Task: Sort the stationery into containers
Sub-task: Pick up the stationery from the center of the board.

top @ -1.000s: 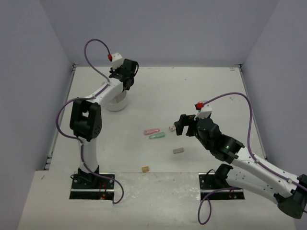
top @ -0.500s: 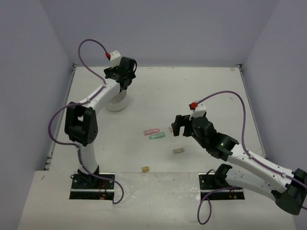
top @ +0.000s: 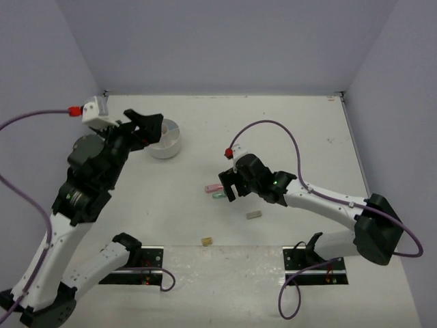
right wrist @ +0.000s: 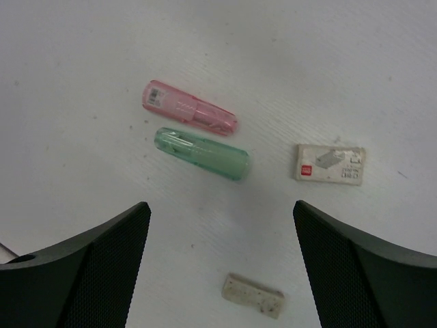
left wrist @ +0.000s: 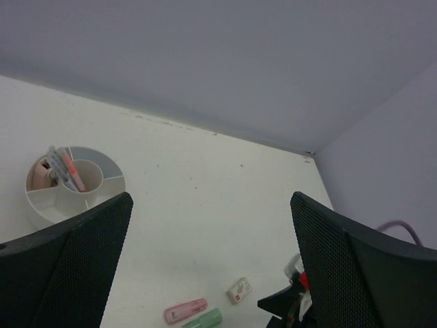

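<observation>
1. The left gripper (top: 147,125) hangs above the table, jaws spread wide, holding nothing.
2. The white tub (left wrist: 48,212) stands at the far left, with pens (left wrist: 65,171) in one compartment.
3. The pink piece (right wrist: 189,113) carries a small barcode label, not readable, and lies just beside the green piece (right wrist: 202,154).
4. The right gripper (right wrist: 220,205) hovers over them, jaws spread.
5. The white eraser (right wrist: 330,165) has a printed sleeve with a small red mark. The print is too small to read.

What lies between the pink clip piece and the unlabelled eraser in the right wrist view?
In that view, the green clip piece, close beside the pink clip piece and well apart from the unlabelled eraser.
</observation>
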You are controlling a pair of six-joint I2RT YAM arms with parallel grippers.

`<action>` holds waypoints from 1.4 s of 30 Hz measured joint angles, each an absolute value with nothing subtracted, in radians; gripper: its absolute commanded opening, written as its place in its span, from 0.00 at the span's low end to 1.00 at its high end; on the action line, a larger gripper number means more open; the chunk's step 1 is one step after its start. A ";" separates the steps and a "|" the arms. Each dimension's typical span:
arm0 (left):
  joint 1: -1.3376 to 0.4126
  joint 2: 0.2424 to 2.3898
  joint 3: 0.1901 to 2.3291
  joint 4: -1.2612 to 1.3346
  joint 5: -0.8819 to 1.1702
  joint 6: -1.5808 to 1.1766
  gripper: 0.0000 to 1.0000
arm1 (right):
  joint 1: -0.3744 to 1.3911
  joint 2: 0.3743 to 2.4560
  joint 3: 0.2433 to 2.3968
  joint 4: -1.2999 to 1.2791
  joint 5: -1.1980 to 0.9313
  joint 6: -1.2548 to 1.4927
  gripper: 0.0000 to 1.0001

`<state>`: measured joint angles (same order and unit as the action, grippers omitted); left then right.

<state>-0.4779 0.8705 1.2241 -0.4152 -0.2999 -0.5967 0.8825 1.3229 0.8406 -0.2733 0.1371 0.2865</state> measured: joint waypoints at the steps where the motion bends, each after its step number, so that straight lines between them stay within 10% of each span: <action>1: -0.478 0.781 1.176 -0.424 -0.292 -0.591 1.00 | 0.893 1.355 0.873 -0.286 0.129 0.265 0.89; 29: -0.474 0.519 0.759 -0.541 -0.216 -0.469 1.00 | 0.941 1.890 1.242 -0.576 0.010 -0.218 0.73; 34: -0.474 0.520 0.759 -0.540 -0.212 -0.467 1.00 | 0.942 1.893 1.243 -0.570 0.002 -0.227 0.40; 42: -0.474 0.519 0.759 -0.540 -0.211 -0.467 1.00 | 0.943 1.880 1.221 -0.549 -0.041 -0.196 0.14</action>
